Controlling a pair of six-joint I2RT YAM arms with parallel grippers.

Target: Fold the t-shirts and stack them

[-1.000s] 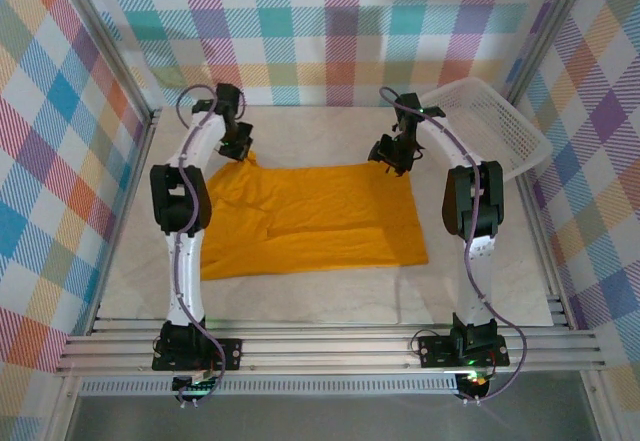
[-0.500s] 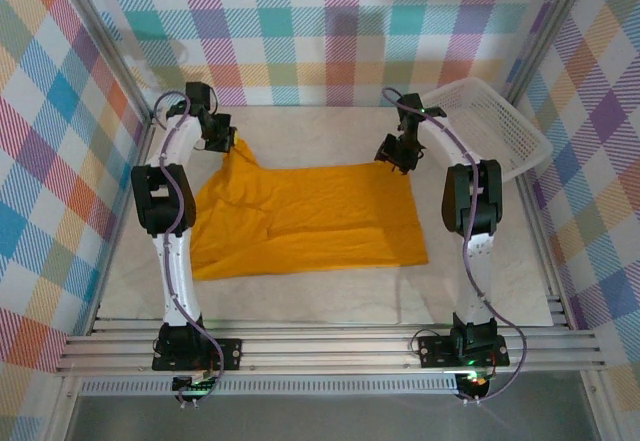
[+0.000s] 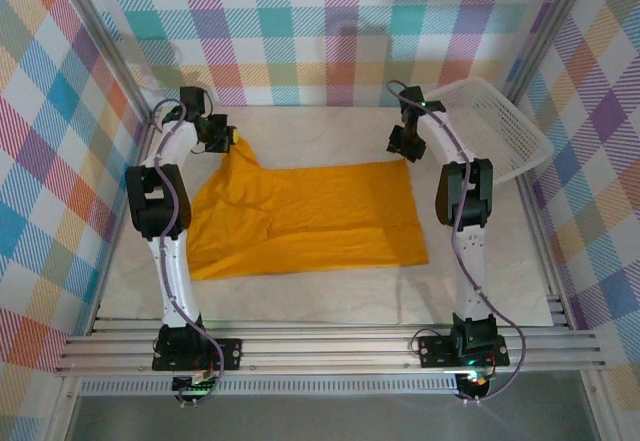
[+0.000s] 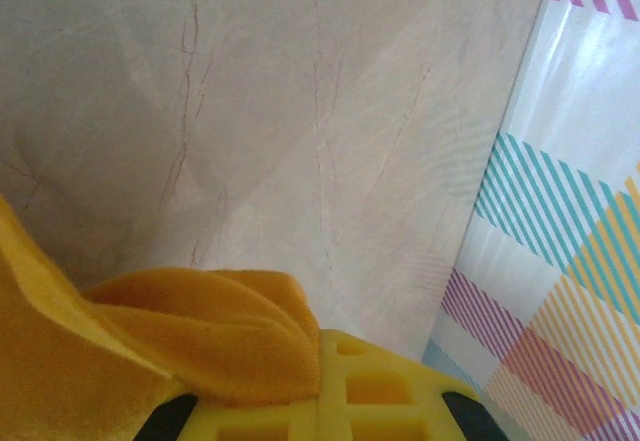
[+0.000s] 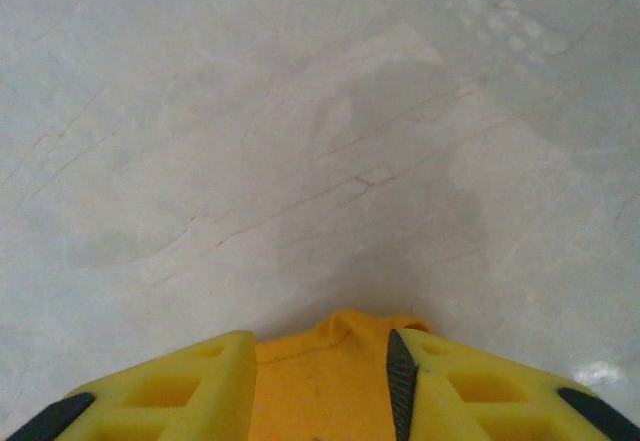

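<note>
Barely started tbh: no fold yet in mustard t-shirt (image 3: 310, 216). Pinching a corner w/ left gripper (image 4: 320, 406); right gripper (image 5: 320, 381) fingers spread, hem between, not clamped afaict.

Pastel plaid panel walls (image 3: 330, 31) enclose a pale, grey-veined marble-look tabletop (image 3: 320, 301), softly and evenly lit, with silver aluminium rails (image 3: 330, 346) along its near edge.

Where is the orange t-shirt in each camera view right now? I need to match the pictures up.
Top external: the t-shirt lies spread out in the middle of the picture.
Left wrist: bunched orange cloth at the bottom left.
Right wrist: a small edge of it at the bottom centre.
Shared landmark: the pale marble tabletop under it.
</note>
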